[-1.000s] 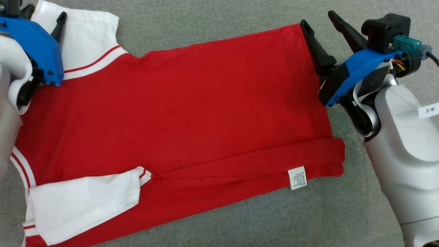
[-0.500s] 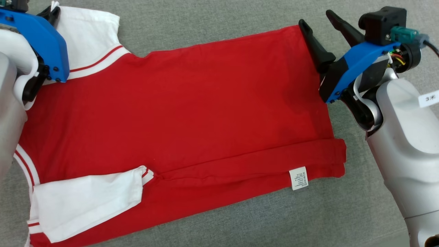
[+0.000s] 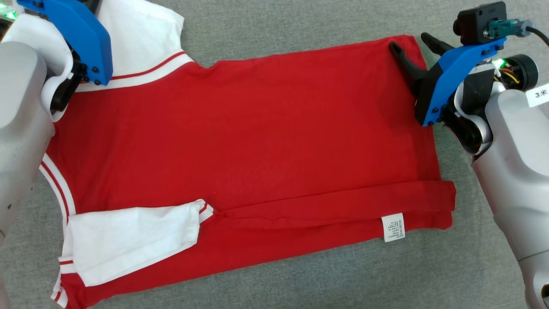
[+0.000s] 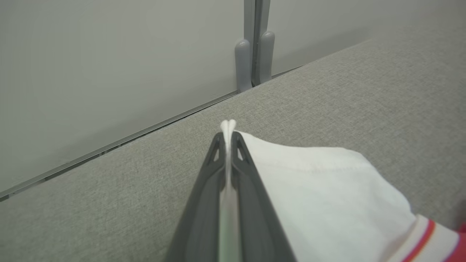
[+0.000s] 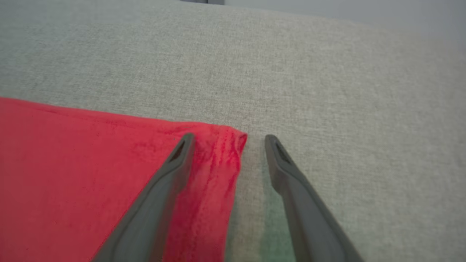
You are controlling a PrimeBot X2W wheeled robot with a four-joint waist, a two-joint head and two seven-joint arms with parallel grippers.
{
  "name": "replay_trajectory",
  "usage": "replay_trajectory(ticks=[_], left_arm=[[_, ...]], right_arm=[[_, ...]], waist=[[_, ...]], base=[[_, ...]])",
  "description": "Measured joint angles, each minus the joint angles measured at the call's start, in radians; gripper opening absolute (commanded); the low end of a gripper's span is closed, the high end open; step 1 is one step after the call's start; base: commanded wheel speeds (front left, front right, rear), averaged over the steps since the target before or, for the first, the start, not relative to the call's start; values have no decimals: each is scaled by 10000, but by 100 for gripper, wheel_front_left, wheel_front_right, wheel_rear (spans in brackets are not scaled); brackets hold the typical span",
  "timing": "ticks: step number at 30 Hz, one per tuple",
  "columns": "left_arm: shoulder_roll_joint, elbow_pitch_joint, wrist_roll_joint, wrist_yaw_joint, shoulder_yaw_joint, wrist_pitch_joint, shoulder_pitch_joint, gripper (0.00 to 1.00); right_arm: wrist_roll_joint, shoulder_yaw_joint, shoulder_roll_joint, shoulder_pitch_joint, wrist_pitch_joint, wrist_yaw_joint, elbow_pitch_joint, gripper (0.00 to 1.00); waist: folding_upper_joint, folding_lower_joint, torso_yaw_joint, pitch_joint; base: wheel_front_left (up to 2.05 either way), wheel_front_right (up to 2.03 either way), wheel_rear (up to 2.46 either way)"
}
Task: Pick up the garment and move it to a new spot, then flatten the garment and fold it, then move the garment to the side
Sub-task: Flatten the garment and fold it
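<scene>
Though mostly flat, garment (image 3: 257,141) sleeve (image 4: 327,189) tight in left gripper (image 4: 228,134).

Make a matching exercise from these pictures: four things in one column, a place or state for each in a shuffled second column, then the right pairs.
Things
1. left gripper
2. right gripper
3. label
4. folded sleeve

Places or states
A. open, straddling the red corner
B. shut on the far sleeve
C. white, lying on the shirt body, near the robot's left
D. small and white, by the shirt's near edge, toward the robot's right

Pairs: 1-B, 2-A, 3-D, 4-C
</scene>
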Motion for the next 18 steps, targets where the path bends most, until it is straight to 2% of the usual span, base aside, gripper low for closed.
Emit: replay_trajectory(ticks=[2, 3, 4, 5, 10, 18], left_arm=[[-36, 2, -96, 0, -111, -102, -58, 0], [-61, 6, -128, 0, -161, -144, -80, 0], [-79, 8, -186, 0, -196, -219, -105, 0], [-100, 12, -224, 0, -245, -249, -155, 0], [-215, 8, -523, 0, -445, -648, -262, 0], [-384, -407, -1043, 0, -688, -1931, -30, 0]], right_arm=[[-29, 59, 0, -46, 203, 0, 268, 100], [-25, 88, 6, -73, 265, 0, 347, 36], [-23, 90, 2, -151, 268, 0, 405, 8], [-23, 100, -4, -233, 267, 0, 447, 0], [-73, 98, -69, -370, -48, 0, 675, 0], [-303, -201, -309, -140, -1651, 0, 1037, 0]], waist=[[0, 0, 75, 4], [0, 0, 111, 7], [0, 0, 137, 9], [0, 0, 161, 13], [0, 0, 337, -64], [0, 0, 946, -731]], base=[[0, 0, 0], [0, 0, 0], [0, 0, 0], [0, 0, 0], [0, 0, 0], [0, 0, 0]])
